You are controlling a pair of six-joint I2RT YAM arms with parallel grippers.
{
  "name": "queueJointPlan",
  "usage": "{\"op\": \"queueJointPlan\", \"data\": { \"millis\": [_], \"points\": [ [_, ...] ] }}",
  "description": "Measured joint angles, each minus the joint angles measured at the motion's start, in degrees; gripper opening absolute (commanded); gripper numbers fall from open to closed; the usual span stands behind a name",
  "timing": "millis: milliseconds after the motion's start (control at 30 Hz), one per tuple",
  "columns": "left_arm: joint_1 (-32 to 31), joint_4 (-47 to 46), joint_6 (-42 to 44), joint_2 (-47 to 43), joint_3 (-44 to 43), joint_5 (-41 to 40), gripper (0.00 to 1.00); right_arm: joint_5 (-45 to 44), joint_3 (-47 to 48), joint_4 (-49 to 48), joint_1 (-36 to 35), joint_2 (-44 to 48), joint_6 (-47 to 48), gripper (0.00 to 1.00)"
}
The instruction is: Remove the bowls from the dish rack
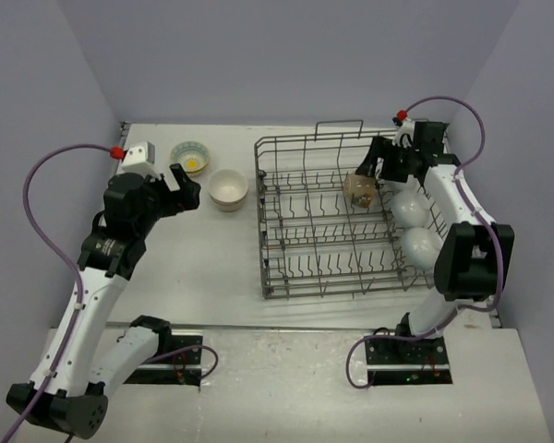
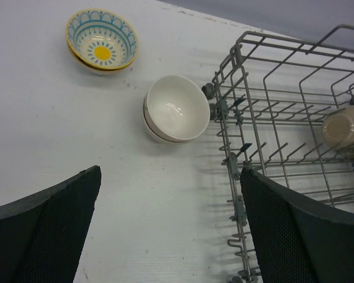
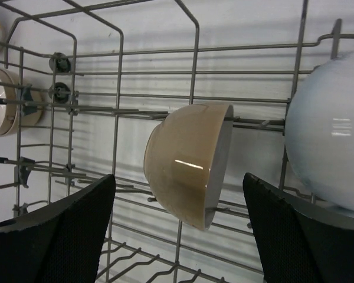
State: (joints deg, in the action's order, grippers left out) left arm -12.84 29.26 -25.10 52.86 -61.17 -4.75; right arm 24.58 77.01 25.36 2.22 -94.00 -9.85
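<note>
The grey wire dish rack (image 1: 261, 231) fills the middle-right of the table. A tan bowl (image 1: 360, 189) stands on edge among its tines. Three white bowls (image 1: 409, 208) (image 1: 422, 247) lean along its right side. My right gripper (image 1: 380, 166) hovers open at the rack's back right. In the right wrist view the tan bowl (image 3: 186, 165) lies just ahead of the open right gripper (image 3: 180, 230), untouched, with a white bowl (image 3: 330, 130) to its right. My left gripper (image 1: 186, 189) is open and empty, just left of a white bowl stack (image 1: 229, 189). A patterned bowl (image 1: 191, 157) sits behind it.
In the left wrist view my left gripper (image 2: 171, 224) hangs over bare table. The white stack (image 2: 176, 109) and patterned bowls (image 2: 102, 40) lie ahead, and the rack's left wall (image 2: 231, 177) is close to the right finger. Grey walls enclose the table.
</note>
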Motion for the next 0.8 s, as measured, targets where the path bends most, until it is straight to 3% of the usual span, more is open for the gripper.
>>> {"op": "queueJointPlan", "data": {
  "millis": [100, 333, 633, 733, 800],
  "points": [
    [-0.04, 0.26, 2.01, -4.31, 5.31, 1.31, 1.0, 3.89, 2.89, 1.64, 0.11, -4.46, 0.81, 0.67],
    [-0.04, 0.42, 4.02, -4.09, 13.9, 2.95, 1.0, 7.78, 3.34, 4.94, 1.2, -7.76, 1.77, 0.65],
    [-0.04, 0.0, 4.87, -4.55, 14.36, 3.54, 1.0, 15.23, 2.82, 4.72, 1.77, -9.07, 2.45, 0.47],
    [-0.04, -0.04, 5.01, -4.79, 14.38, 3.56, 1.0, 18.93, 1.81, 3.61, 2.95, -10.27, 2.25, 0.33],
    [-0.04, -0.04, 5.05, -4.76, 14.38, 3.61, 1.0, 22.12, 0.85, 2.25, 3.85, -10.71, 1.79, 0.3]
  ]
}}
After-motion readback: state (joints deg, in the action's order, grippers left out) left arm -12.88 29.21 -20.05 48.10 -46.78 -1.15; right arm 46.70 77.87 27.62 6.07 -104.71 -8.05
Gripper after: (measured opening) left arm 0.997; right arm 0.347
